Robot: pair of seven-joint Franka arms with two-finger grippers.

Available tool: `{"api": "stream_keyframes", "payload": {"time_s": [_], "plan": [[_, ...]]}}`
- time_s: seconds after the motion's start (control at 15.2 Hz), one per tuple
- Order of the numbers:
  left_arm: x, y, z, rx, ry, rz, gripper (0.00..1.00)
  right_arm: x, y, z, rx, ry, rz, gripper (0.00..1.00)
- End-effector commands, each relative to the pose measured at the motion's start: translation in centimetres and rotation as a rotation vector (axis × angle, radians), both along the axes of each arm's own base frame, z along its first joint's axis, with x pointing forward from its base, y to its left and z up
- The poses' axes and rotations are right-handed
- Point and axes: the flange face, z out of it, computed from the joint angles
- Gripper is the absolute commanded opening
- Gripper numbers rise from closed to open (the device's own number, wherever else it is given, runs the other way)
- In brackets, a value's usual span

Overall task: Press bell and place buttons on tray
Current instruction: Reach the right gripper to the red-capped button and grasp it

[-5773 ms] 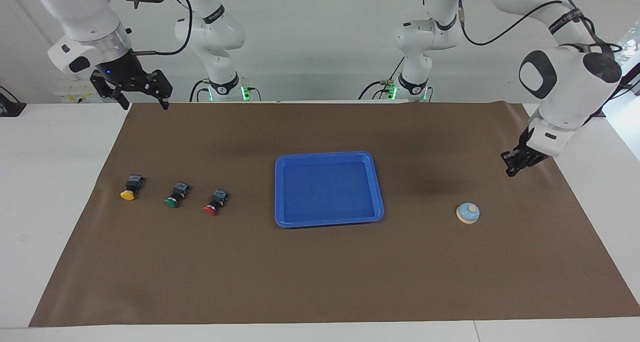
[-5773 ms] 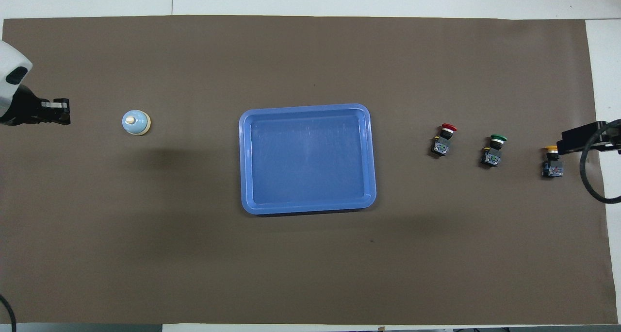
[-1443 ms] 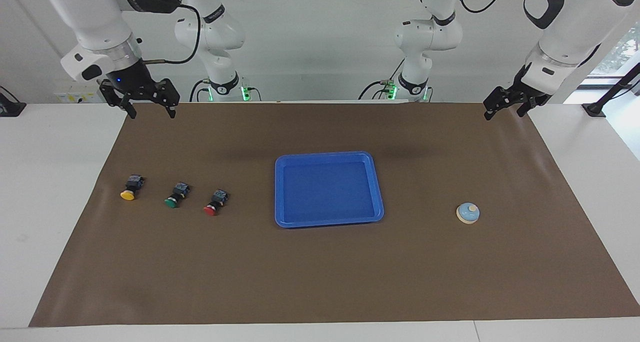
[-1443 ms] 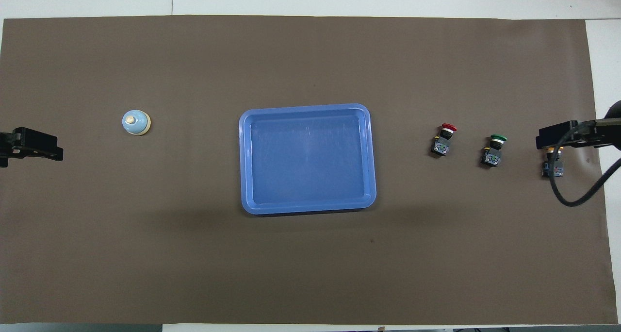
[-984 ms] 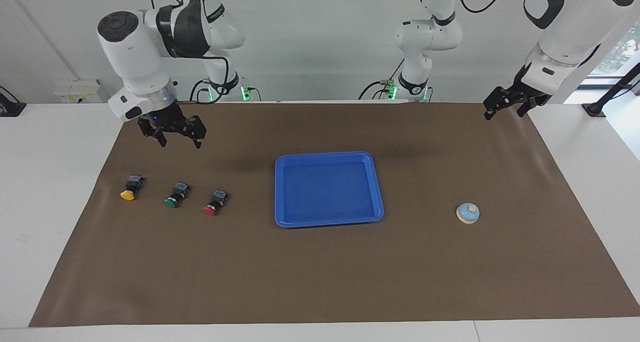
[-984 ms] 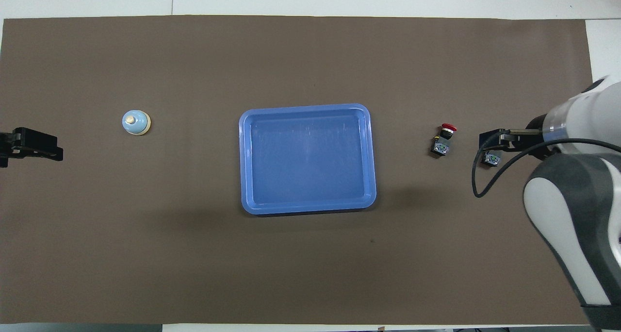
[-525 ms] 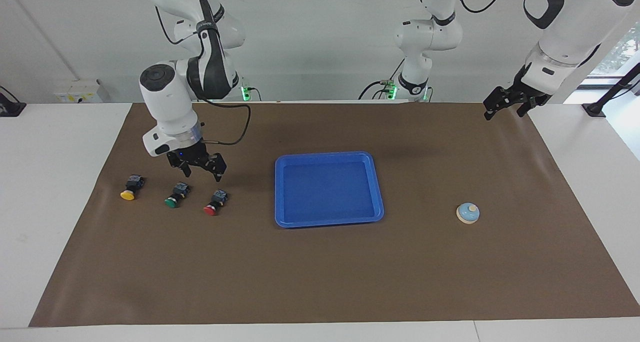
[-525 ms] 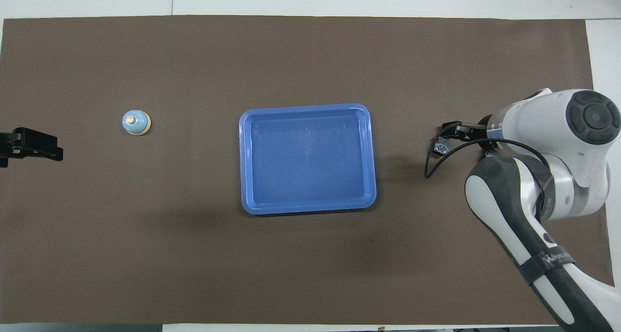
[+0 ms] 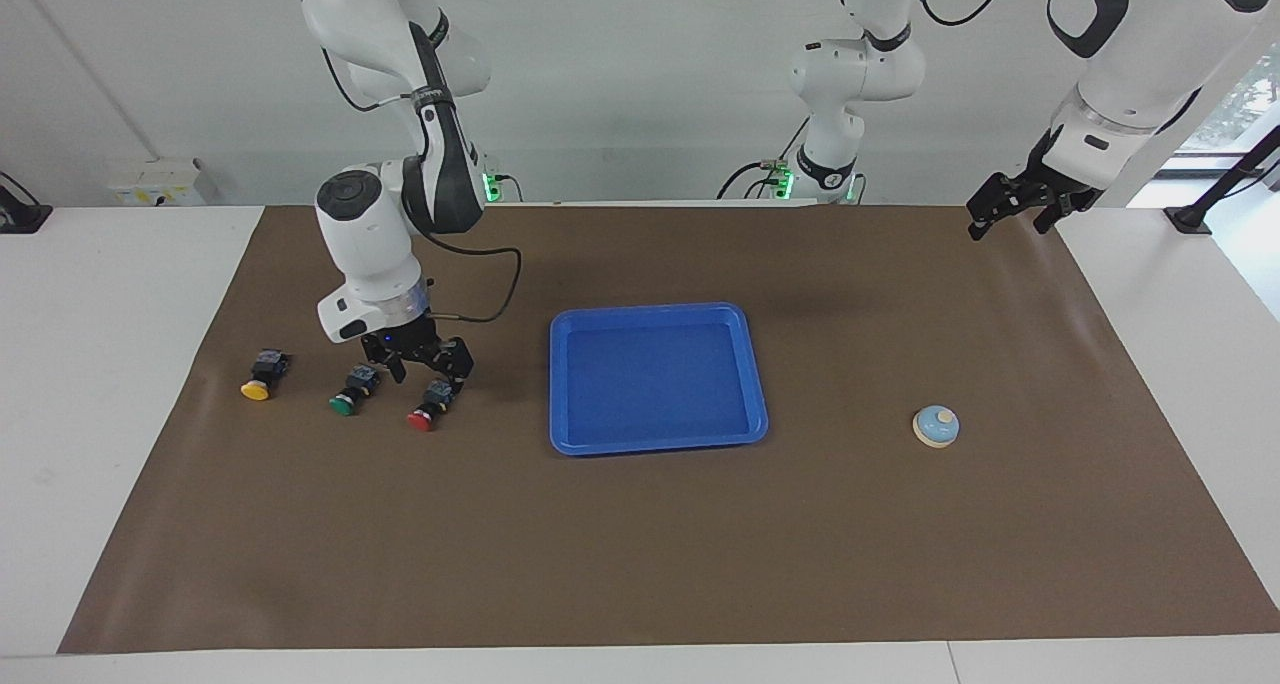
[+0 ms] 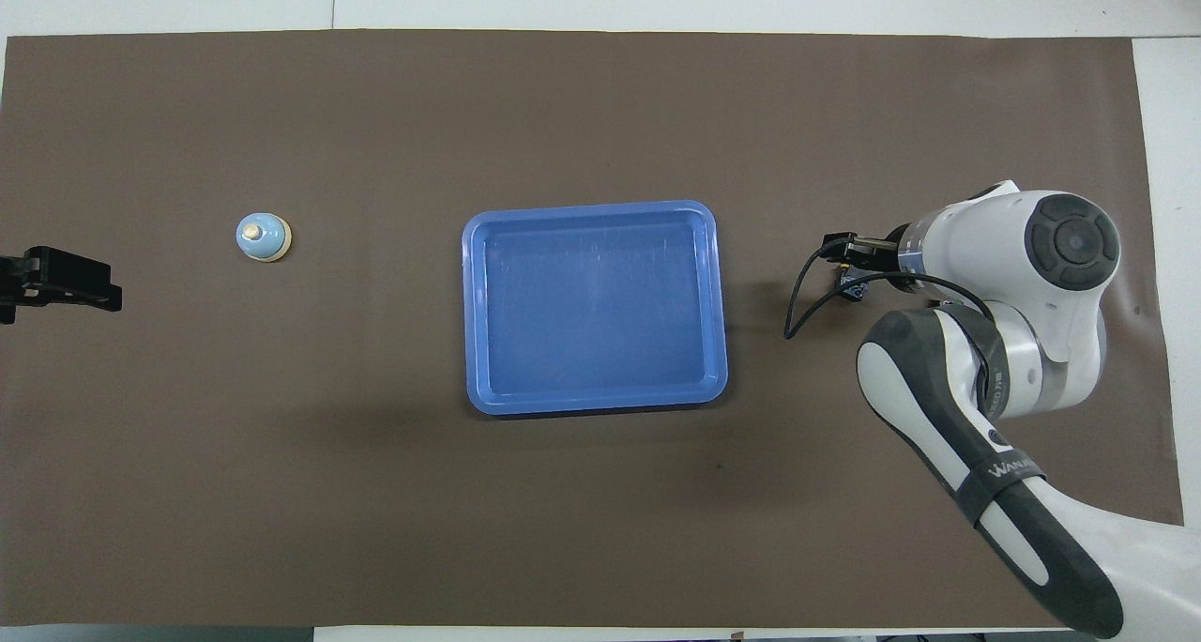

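Observation:
Three buttons lie in a row toward the right arm's end: yellow [image 9: 260,378], green [image 9: 350,391] and red [image 9: 430,407]. My right gripper [image 9: 429,367] hangs open just above the red button's black body, not touching it. In the overhead view the right gripper [image 10: 849,259] and its arm cover the buttons. The blue tray [image 9: 655,311] [image 10: 591,207] lies mid-table with nothing in it. The light-blue bell [image 9: 937,426] [image 10: 263,236] stands toward the left arm's end. My left gripper [image 9: 1008,212] [image 10: 58,281] waits open, raised over the mat's short end.
A brown mat [image 9: 640,544] covers most of the white table [image 9: 100,364]. The right arm's cable [image 9: 490,284] loops beside its wrist, above the mat between the buttons and the tray.
The right gripper has swept down from over the mat's edge, past the yellow and green buttons, to just above the red one. The left arm has risen and opened its gripper, then held still.

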Motion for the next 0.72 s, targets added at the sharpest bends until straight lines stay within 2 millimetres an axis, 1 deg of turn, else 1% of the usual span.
{"api": "stream_keyframes", "payload": {"time_s": [0.0, 0.39, 0.66], "plan": [[-0.9, 0.1, 0.2, 0.001, 0.006, 0.006, 1.0, 0.4, 0.0, -1.6, 0.019, -0.015, -0.022, 1.0], [-0.9, 0.1, 0.2, 0.001, 0.006, 0.006, 1.0, 1.2, 0.1, -4.5, 0.025, -0.024, -0.033, 1.0], [-0.9, 0.1, 0.2, 0.001, 0.006, 0.006, 1.0, 1.1, -0.2, -5.0, 0.025, -0.012, -0.041, 0.99]]}}
